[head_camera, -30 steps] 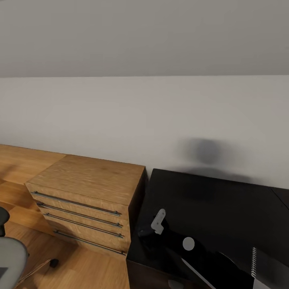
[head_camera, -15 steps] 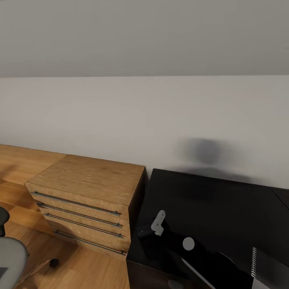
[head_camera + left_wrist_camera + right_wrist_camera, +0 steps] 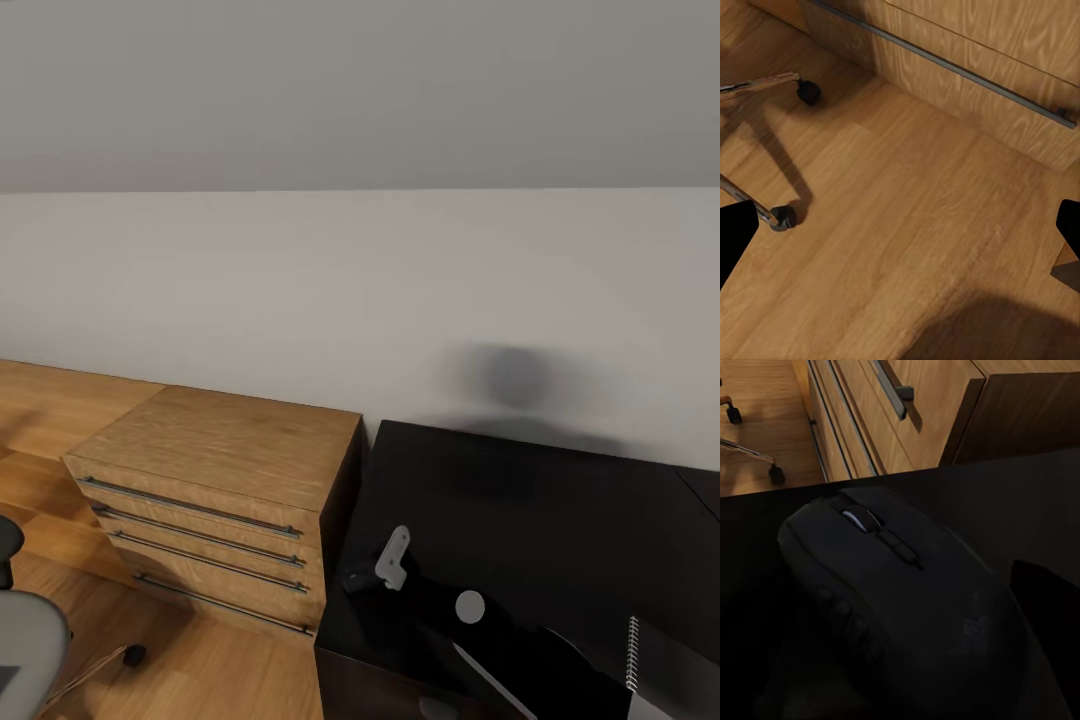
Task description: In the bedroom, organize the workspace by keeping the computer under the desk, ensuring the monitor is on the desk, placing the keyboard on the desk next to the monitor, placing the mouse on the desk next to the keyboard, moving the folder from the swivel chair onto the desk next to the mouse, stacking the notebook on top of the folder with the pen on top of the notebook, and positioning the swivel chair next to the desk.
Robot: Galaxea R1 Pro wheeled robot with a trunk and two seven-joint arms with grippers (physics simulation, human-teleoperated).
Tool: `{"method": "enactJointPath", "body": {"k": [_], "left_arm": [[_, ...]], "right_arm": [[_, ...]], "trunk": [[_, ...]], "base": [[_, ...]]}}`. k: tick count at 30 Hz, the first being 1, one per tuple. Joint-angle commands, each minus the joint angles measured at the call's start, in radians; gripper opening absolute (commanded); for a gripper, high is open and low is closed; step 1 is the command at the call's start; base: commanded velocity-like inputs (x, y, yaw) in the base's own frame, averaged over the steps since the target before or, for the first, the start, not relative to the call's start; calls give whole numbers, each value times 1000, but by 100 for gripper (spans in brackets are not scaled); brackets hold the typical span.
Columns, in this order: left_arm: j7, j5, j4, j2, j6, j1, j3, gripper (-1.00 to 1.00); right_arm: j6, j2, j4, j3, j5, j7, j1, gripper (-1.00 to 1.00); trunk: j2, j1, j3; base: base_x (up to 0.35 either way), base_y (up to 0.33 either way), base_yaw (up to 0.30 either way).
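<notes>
Mouse point(image 3: 896, 607) fills centre of right wrist frame, on black table point(image 3: 560, 520); right fingers point(image 3: 1042, 607) flank it, grip state cannot tell. Left fingers point(image 3: 735, 232) apart over floor. Advise: set mouse flat, release slowly

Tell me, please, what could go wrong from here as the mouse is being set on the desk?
The mouse sits near the desk edge beside the wooden drawer chest, so a careless release may knock it off. The right gripper could also bump the chest. The spiral notebook lies close to that arm.
</notes>
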Motion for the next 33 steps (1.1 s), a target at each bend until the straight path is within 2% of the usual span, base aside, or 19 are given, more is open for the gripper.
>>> {"method": "enactJointPath", "body": {"k": [1, 26, 33], "left_arm": [[5, 10, -1, 1, -5, 0, -4, 100], [5, 11, -1, 1, -5, 0, -4, 100], [5, 11, -1, 1, -5, 0, -4, 100]], "right_arm": [[6, -1, 24, 2, -11, 9, 0, -100], [6, -1, 19, 0, -10, 25, 0, -100], [7, 2, 18, -3, -12, -3, 0, -100]], "trunk": [[0, 0, -1], [0, 0, -1], [0, 0, -1]], "base": [[0, 0, 0], [0, 0, 0], [0, 0, 0]]}}
